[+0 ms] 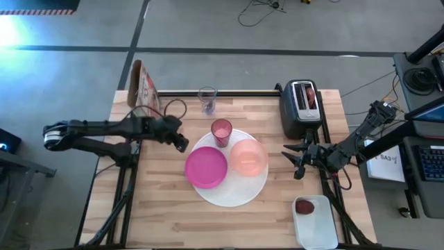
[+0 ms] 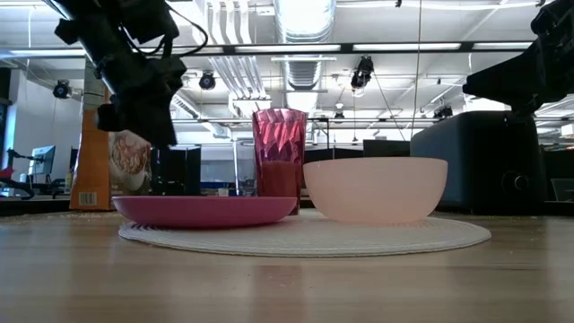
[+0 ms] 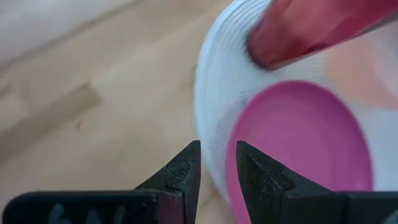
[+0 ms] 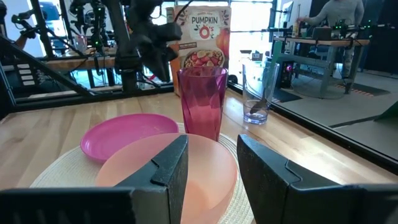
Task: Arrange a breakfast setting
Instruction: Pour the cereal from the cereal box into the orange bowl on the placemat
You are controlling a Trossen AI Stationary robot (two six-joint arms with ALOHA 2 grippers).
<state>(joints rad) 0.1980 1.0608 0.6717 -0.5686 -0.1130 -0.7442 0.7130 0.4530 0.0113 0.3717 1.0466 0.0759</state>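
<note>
From above, my left gripper [image 1: 182,143] hovered just beside the big white placemat [image 1: 239,196], empty; the magenta plate [image 1: 206,167], pale pink bowl [image 1: 248,157] and pink tumbler [image 1: 221,131] sat on it ahead. My right gripper [image 1: 297,161] waited beyond the bowl.

At table height, the tumbler [image 2: 279,161] stood behind both dishes.

My left wrist showed fingers [image 3: 181,177] slightly parted, holding nothing.

My right wrist showed its jaws apart, empty, the bowl [image 4: 180,165] just ahead.

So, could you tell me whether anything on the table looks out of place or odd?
Nothing is spilled or broken. The magenta plate, bowl and tumbler all stand on the white placemat, as they would in a place setting, and the dark fruit sits apart in a white tray at the table's corner.
</note>
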